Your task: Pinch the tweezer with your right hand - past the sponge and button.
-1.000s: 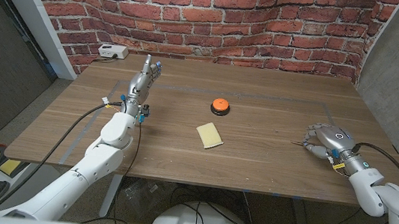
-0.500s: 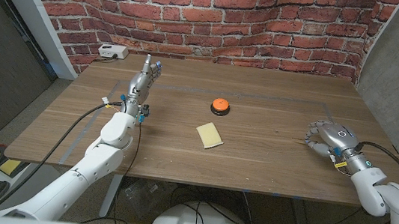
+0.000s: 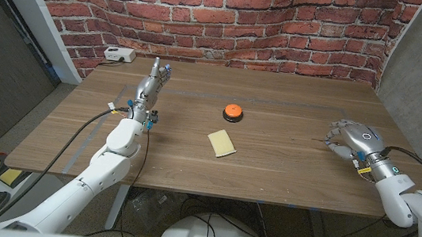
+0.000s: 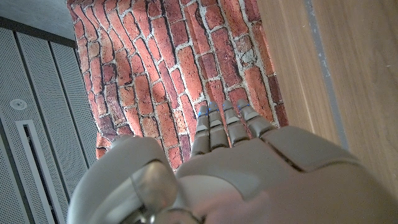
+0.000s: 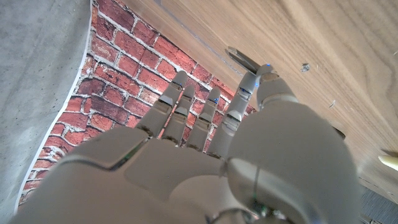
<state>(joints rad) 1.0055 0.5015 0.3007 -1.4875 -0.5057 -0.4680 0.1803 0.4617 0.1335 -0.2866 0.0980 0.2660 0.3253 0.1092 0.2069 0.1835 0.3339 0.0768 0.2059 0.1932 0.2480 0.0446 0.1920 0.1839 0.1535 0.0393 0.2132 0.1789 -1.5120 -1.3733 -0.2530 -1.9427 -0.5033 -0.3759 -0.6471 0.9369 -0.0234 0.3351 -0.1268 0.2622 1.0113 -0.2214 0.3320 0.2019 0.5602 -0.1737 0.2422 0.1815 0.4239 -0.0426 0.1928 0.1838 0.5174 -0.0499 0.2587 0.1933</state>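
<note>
The thin metal tweezer (image 5: 241, 60) sticks out from between the thumb and a fingertip of my right hand (image 3: 354, 140), which pinches it just above the table's right side. In the head view its tip (image 3: 327, 142) pokes out on the hand's inner side. The yellow sponge (image 3: 222, 142) lies mid-table, and the orange button (image 3: 232, 111) stands just behind it; both are well to the left of that hand. Over the left part of the table my left hand (image 3: 151, 85) holds nothing, its fingers (image 4: 222, 124) straight and together.
A white box (image 3: 119, 54) with a cable sits at the table's back left corner by the brick wall (image 3: 229, 25). The table's right edge (image 3: 404, 133) runs close to the right hand, with a grey wall beyond.
The right hand has risen a little, carrying the tweezer with it. The left arm has stayed still.
</note>
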